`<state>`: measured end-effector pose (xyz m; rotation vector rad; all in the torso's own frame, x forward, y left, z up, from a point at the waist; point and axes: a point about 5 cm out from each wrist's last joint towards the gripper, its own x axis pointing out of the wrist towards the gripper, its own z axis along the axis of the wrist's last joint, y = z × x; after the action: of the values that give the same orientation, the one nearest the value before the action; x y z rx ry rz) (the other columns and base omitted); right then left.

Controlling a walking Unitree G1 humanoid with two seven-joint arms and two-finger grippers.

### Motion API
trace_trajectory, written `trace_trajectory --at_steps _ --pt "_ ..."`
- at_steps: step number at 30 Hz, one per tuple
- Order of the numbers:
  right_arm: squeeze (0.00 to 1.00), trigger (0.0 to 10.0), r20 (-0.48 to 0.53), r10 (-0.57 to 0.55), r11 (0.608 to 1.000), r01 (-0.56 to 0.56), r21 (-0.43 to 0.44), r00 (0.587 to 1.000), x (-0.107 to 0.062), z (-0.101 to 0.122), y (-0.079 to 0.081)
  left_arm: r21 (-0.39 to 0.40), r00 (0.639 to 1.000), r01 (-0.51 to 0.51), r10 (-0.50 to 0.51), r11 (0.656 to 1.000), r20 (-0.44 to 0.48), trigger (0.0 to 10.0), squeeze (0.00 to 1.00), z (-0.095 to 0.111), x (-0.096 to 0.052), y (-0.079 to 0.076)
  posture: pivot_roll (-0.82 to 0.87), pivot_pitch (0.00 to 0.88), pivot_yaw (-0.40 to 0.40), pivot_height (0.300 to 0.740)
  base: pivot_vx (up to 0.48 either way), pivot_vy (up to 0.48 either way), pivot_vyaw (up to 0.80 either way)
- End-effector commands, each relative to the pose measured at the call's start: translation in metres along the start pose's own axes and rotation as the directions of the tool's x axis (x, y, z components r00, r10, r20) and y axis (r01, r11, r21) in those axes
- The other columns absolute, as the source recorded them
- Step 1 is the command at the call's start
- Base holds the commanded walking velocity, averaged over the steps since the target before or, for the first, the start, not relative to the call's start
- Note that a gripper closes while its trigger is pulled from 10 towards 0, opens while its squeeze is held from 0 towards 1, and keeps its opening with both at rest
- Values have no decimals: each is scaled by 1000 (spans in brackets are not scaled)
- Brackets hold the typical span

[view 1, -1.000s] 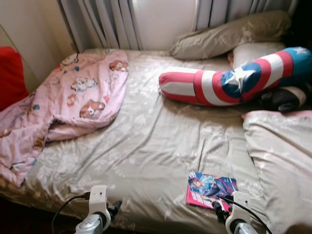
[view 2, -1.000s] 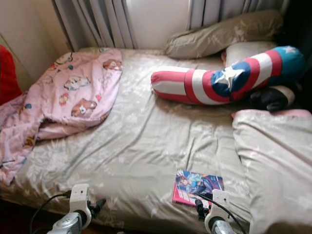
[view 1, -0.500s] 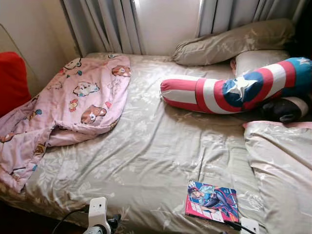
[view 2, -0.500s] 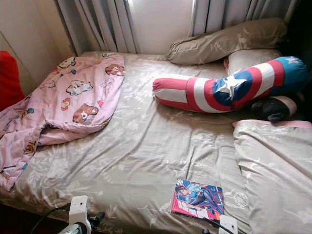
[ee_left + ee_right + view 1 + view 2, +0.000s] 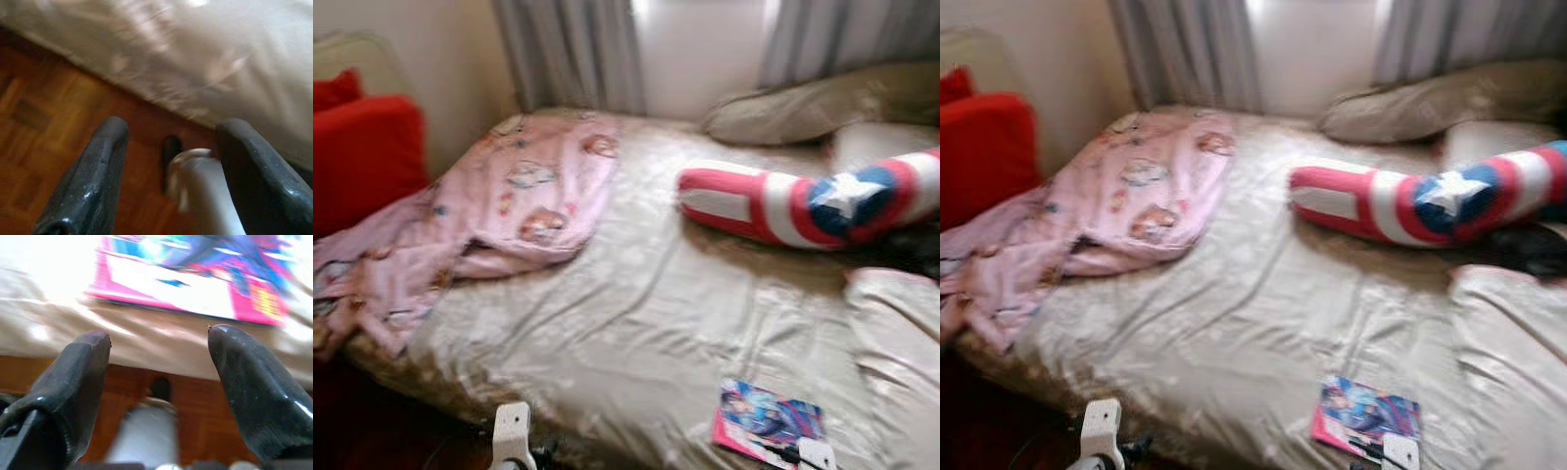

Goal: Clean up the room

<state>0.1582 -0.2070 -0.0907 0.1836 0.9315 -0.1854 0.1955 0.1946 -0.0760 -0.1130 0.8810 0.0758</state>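
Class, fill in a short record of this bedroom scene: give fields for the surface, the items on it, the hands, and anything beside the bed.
surface: bed with a beige sheet
near edge: comic book
far side: pink cartoon blanket; star-and-stripes bolster pillow; beige pillow
beside bed: red cushion
left hand: open, over the wooden floor
right hand: open, just short of the comic book

The two head views look forward and down from the foot edge of the beige-sheeted bed (image 5: pixel 636 323), sharing nearly the whole mattress. Each wrist view looks closely along its own black fingers (image 5: pixel 83 191) at the bed's edge above brown wooden floor (image 5: pixel 44 122); the right one also takes in the pink-bordered comic book (image 5: pixel 195 279).
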Motion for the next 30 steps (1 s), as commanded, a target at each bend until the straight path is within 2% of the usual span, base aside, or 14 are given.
trace_trajectory --at_steps 1,5,30 --pt "0 10000 -31 -21 1000 21 14 999 -2 -10 -3 15 1000 3 -3 1000 3 10000 0 4 1 0 4 0 48 740 0 480 0" --pt "0 10000 -23 -43 997 44 60 999 -2 -9 -6 17 1000 8 -8 1000 6 10000 0 5 1 -1 2 0 51 740 0 480 0" --pt "0 10000 -19 -29 998 30 55 999 -2 -7 -4 33 1000 16 -17 999 11 10000 0 8 2 -2 5 0 51 740 0 480 0"
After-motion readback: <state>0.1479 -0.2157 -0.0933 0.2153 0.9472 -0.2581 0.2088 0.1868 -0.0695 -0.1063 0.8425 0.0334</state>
